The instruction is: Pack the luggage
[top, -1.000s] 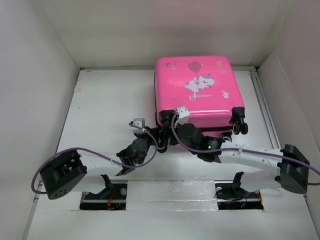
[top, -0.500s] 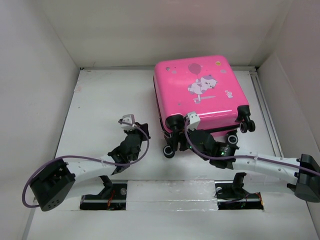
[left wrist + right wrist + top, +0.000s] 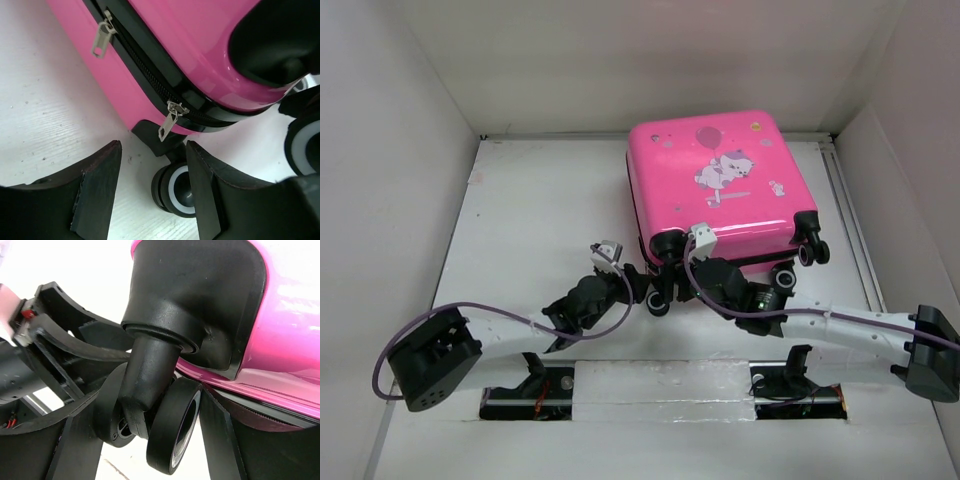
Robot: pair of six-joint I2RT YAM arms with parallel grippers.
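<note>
Left pincer [image 3: 154,165] is half open, holding nothing, just short of luggage [image 3: 715,185] near corner, zipper pull [image 3: 167,122] dangling ahead. Right pincer [image 3: 150,435] straddles a caster wheel [image 3: 172,425]; clamped or loose, can't tell. Luggage lies flat, zipped, far-right on tabletop [image 3: 540,200].

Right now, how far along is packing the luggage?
Done: the luggage lies closed on the table, shell halves together. In hand: the left gripper, open, faces a zipper pull; the right gripper straddles a wheel, grip unclear. Left: a second pull sits apart from it, so the zip probably needs finishing.
</note>
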